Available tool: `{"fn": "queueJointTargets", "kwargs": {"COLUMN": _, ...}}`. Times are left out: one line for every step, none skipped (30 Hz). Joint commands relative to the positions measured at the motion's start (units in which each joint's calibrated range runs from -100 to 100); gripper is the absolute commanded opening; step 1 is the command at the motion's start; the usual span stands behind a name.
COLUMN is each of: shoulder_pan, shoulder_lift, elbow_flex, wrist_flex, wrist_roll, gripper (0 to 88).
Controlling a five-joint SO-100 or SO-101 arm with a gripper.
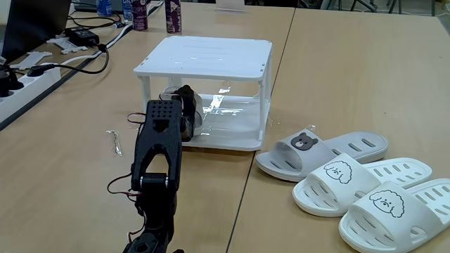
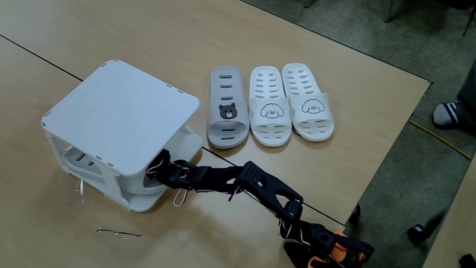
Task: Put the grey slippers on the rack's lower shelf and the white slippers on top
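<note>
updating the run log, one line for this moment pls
black gripper: inside white plastic rack lower shelf | grey bear slipper, two white dog slippers: on table

Light wooden tables stand pushed together edge to edge, the seams between them running as dark lines across the tops, and the overhead light glares softly off the wood. Along the far left edge lie a white power strip and black cables, with a few cans behind. Past the table's edge is grey carpeted floor, where someone's shoe pokes in.
</note>
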Motion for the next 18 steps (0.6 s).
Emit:
{"fn": "queueJointTargets", "kwargs": {"shoulder_pan": 0.20, "shoulder_lift": -1.53, "elbow_flex": -5.27, "wrist_flex": 0.07, "wrist_roll": 0.42, "gripper": 0.7}}
{"fn": "queueJointTargets", "kwargs": {"shoulder_pan": 0.04, "shoulder_lift": -1.53, "elbow_flex": -4.91, "wrist_flex": -0.01, "wrist_roll": 0.42, "gripper": 1.0}}
{"fn": "queueJointTargets", "kwargs": {"shoulder_pan": -0.12, "shoulder_lift": -1.44, "elbow_flex": -4.91, "wrist_flex": -0.01, "wrist_roll": 0.42, "gripper": 1.6}}
{"fn": "queueJointTargets", "kwargs": {"shoulder_pan": -0.21, "shoulder_lift": -1.44, "elbow_flex": -4.91, "wrist_flex": -0.01, "wrist_roll": 0.42, "gripper": 4.4}}
{"fn": "queueJointTargets", "kwargs": {"shoulder_pan": -0.29, "shoulder_lift": -1.69, "elbow_flex": -4.91, "wrist_flex": -0.01, "wrist_roll": 0.42, "gripper": 9.2}}
{"fn": "queueJointTargets", "kwargs": {"shoulder_pan": -0.29, "shoulder_lift": -2.03, "elbow_flex": -4.91, "wrist_flex": -0.01, "wrist_roll": 0.42, "gripper": 13.8}}
{"fn": "queueJointTargets", "kwargs": {"shoulder_pan": -0.29, "shoulder_lift": -2.20, "elbow_flex": -4.91, "wrist_flex": -0.01, "wrist_roll": 0.42, "gripper": 16.6}}
{"fn": "queueJointTargets", "kwargs": {"shoulder_pan": -0.21, "shoulder_lift": -2.28, "elbow_flex": -4.91, "wrist_flex": -0.01, "wrist_roll": 0.42, "gripper": 18.0}}
{"fn": "queueJointTargets", "kwargs": {"shoulder_pan": -0.21, "shoulder_lift": -2.54, "elbow_flex": -4.91, "wrist_flex": -0.01, "wrist_roll": 0.42, "gripper": 18.5}}
{"fn": "queueJointTargets", "kwargs": {"shoulder_pan": -0.21, "shoulder_lift": -3.29, "elbow_flex": -4.46, "wrist_flex": 0.33, "wrist_roll": 0.42, "gripper": 18.7}}
{"fn": "queueJointTargets", "kwargs": {"shoulder_pan": -0.21, "shoulder_lift": -5.31, "elbow_flex": -2.02, "wrist_flex": 3.18, "wrist_roll": 0.42, "gripper": 18.8}}
{"fn": "queueJointTargets", "kwargs": {"shoulder_pan": -0.21, "shoulder_lift": -7.42, "elbow_flex": -0.13, "wrist_flex": 5.08, "wrist_roll": 0.42, "gripper": 18.8}}
{"fn": "queueJointTargets", "kwargs": {"shoulder_pan": -0.12, "shoulder_lift": -9.60, "elbow_flex": 2.22, "wrist_flex": 6.46, "wrist_roll": 0.42, "gripper": 18.8}}
{"fn": "queueJointTargets", "kwargs": {"shoulder_pan": -0.12, "shoulder_lift": -11.45, "elbow_flex": 4.65, "wrist_flex": 7.06, "wrist_roll": 0.42, "gripper": 18.8}}
{"fn": "queueJointTargets", "kwargs": {"shoulder_pan": -0.12, "shoulder_lift": -13.14, "elbow_flex": 6.82, "wrist_flex": 7.15, "wrist_roll": 0.42, "gripper": 18.9}}
{"fn": "queueJointTargets", "kwargs": {"shoulder_pan": -0.12, "shoulder_lift": -14.65, "elbow_flex": 8.89, "wrist_flex": 7.15, "wrist_roll": 0.42, "gripper": 18.9}}
{"fn": "queueJointTargets", "kwargs": {"shoulder_pan": -0.12, "shoulder_lift": -16.33, "elbow_flex": 10.88, "wrist_flex": 7.15, "wrist_roll": 0.42, "gripper": 18.9}}
{"fn": "queueJointTargets", "kwargs": {"shoulder_pan": -0.12, "shoulder_lift": -18.02, "elbow_flex": 12.68, "wrist_flex": 7.15, "wrist_roll": 0.42, "gripper": 18.9}}
